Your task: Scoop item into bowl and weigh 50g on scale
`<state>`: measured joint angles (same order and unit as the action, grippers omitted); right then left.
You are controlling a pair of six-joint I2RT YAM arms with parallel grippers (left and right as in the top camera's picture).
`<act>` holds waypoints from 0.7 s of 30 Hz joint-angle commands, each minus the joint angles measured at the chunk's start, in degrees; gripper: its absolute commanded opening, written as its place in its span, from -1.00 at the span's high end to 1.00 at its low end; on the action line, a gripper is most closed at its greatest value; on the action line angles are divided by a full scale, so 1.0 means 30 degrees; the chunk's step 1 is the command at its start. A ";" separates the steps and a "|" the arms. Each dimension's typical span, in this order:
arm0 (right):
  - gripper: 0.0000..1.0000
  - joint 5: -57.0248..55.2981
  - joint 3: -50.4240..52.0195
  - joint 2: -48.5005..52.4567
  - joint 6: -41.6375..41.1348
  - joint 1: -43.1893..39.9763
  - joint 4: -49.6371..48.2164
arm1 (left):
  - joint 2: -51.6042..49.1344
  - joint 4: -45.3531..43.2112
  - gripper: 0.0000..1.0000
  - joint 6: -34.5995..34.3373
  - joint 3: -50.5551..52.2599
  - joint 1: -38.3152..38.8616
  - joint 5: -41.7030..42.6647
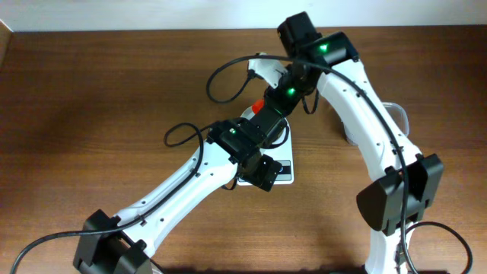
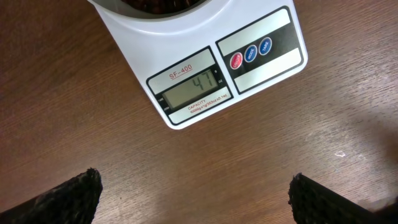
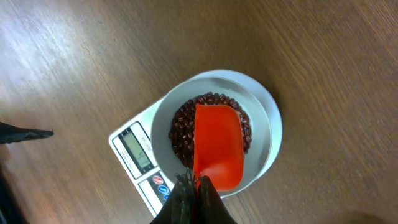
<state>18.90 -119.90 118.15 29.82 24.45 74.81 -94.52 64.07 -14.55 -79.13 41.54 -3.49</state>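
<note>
The white scale (image 2: pixel 224 62) lies on the table; its display (image 2: pixel 196 84) reads 47. The white bowl (image 3: pixel 267 124) stands on the scale (image 3: pixel 134 149) and holds dark reddish-brown beans (image 3: pixel 180 134). My right gripper (image 3: pixel 194 186) is shut on the handle of an orange-red scoop (image 3: pixel 216 146), held over the bowl, its back towards the camera. My left gripper (image 2: pixel 196 193) is open and empty, just in front of the scale. In the overhead view both arms cover the bowl; only a scale corner (image 1: pixel 283 173) and a bit of the scoop (image 1: pixel 258 106) show.
A clear plastic container (image 1: pixel 396 114) stands to the right, mostly hidden behind the right arm. A white part of the right arm's wrist shows behind the scale at the back. Cables loop over the table near the left arm.
</note>
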 commanded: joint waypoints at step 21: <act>0.92 -0.2310 -0.0393 -0.0328 0.0699 0.0852 -0.0073 | -0.0066 0.0029 -0.98 0.0168 -0.0204 -0.0066 -0.0146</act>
<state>12.67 -120.01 118.15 32.69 26.68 74.76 -94.52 64.07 -14.55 -79.13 41.54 -3.49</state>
